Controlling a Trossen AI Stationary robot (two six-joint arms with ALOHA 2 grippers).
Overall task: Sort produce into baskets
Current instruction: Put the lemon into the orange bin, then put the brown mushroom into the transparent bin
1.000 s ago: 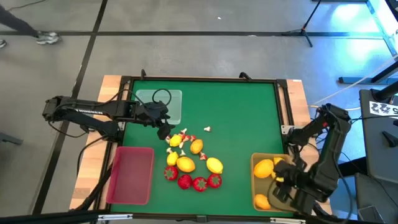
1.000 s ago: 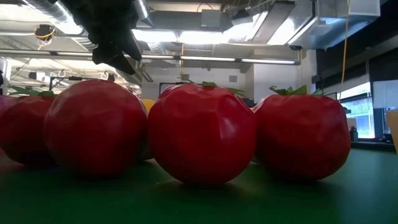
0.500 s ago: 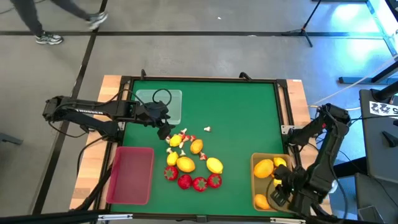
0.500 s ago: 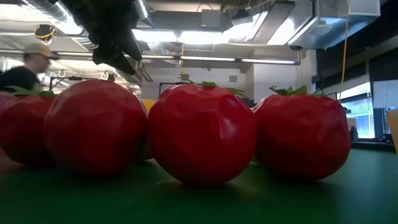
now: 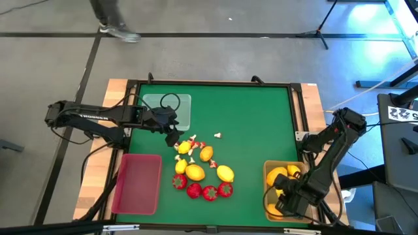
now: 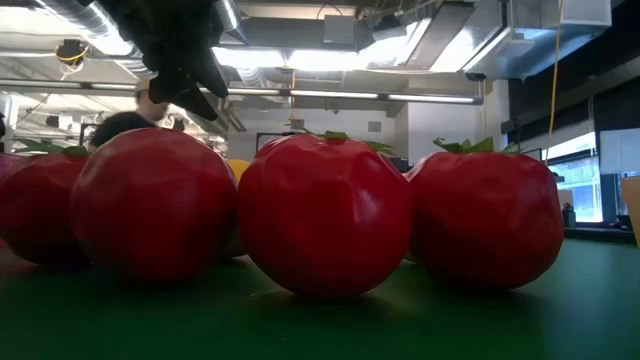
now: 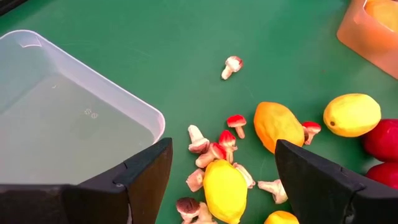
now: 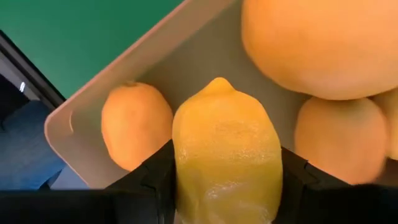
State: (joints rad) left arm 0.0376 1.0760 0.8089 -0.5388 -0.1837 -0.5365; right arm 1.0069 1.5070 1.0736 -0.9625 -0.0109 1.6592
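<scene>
Produce lies mid-table in a loose pile: lemons (image 5: 194, 172), an orange fruit (image 5: 206, 153), tomatoes (image 5: 209, 192) and tiny white-and-red bits (image 7: 211, 149). In the low view the tomatoes (image 6: 325, 215) rest on the green mat. My left gripper (image 7: 224, 149) hangs open above the pile's far-left side, beside the clear basket (image 5: 175, 108). The red basket (image 5: 137, 183) sits near left. My right gripper (image 5: 285, 196) points down into the tan basket (image 5: 269, 171), shut on a lemon (image 8: 227, 155). My right gripper pinches the lemon's two long sides (image 8: 186, 168) between its two fingers (image 8: 155, 180), coming from above and pointing down. The lemon's pointed tip (image 8: 219, 84) points toward the top of the right wrist view. Whether the lemon touches the floor, I cannot tell.
Other yellow and orange fruit (image 8: 137, 124) (image 8: 323, 43) lie in the tan basket around the held lemon. A black cable loop (image 5: 170, 101) lies on the clear basket. A person walks on the floor beyond the table's far edge (image 5: 114, 16). Bare green mat spans the far right.
My right gripper has gone down into the tan basket and a little toward the table's left edge, still shut on the lemon. A person has walked past beyond the far edge.
</scene>
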